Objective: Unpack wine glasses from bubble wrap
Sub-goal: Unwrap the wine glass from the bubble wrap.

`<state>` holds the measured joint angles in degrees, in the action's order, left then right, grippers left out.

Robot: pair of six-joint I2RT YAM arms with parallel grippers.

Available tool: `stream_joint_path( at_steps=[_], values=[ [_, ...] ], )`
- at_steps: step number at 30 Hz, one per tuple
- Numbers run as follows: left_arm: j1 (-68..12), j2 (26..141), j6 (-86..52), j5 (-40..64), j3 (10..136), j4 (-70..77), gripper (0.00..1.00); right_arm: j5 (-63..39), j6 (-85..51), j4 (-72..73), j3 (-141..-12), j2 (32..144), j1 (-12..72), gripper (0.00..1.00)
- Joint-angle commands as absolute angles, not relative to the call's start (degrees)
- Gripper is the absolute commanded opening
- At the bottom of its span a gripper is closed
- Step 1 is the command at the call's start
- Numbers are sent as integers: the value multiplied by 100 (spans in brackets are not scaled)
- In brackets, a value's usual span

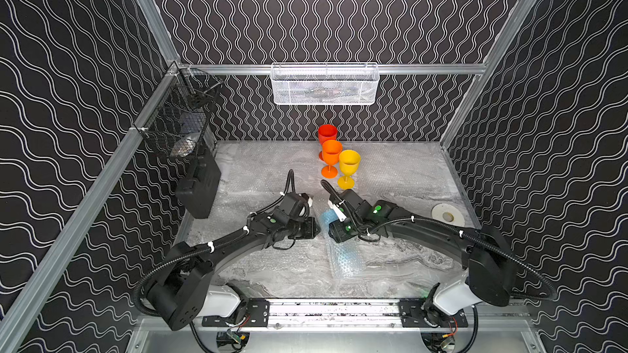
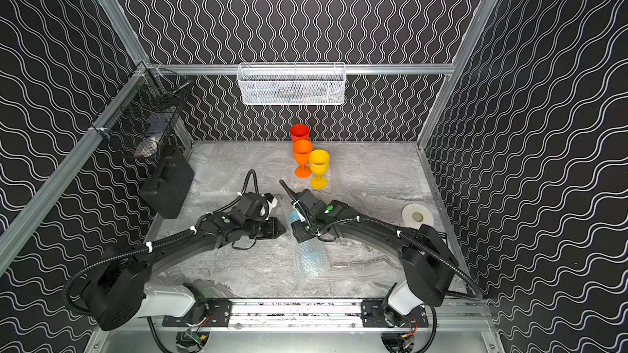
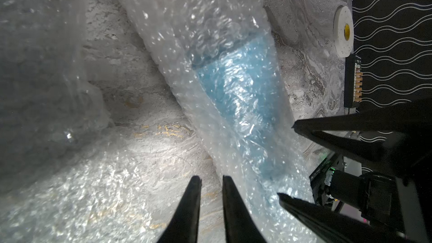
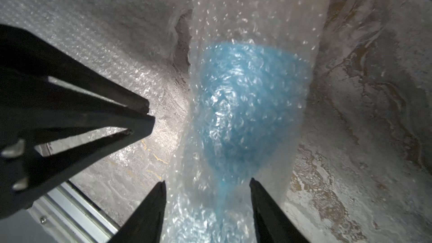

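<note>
With right hand point(image 4: 207, 183) agape astride the roll point(image 4: 257, 8), left hand point(image 3: 210, 178) barely parted and empty, risks clamping the glass point(image 4: 245, 104) inside, dragging everything instead of unrolling.

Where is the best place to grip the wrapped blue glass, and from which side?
Probably across the bubble wrap roll where the blue glass tapers past its bowl, coming from above: the roll lies flat, and that part is slimmest.

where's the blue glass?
In both top views the blue glass lies inside the bubble wrap roll mid-table, right gripper astride it, left gripper alongside, robot-side of the yellow glass.
</note>
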<state>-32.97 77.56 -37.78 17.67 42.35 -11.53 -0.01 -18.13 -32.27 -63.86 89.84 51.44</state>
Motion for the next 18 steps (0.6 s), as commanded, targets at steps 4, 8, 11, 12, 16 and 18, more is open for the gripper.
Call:
stream_joint_path(
  at_steps=[4, 8, 11, 12, 16, 18],
  values=[
    [-3330, 7771, -4037, 1852, 4091, -836, 22, 253, -1688, -3434, -6719, 9240, 5234, 54],
    [-3359, 7721, -4018, 1787, 4070, -908, 22, 329, -1679, -3468, -6781, 9319, 5324, 51],
    [-3357, 7724, -4003, 1758, 4049, -924, 22, 449, -1679, -3553, -6824, 9407, 5360, 50],
    [-3358, 7728, -4019, 1762, 4027, -886, 22, 503, -1679, -3582, -6835, 9428, 5372, 50],
    [-3366, 7778, -4068, 1812, 3989, -778, 22, 731, -1705, -3698, -6870, 9510, 5431, 48],
    [-3366, 7796, -4034, 1807, 4018, -823, 22, 790, -1723, -3709, -6860, 9549, 5445, 45]
  ],
)
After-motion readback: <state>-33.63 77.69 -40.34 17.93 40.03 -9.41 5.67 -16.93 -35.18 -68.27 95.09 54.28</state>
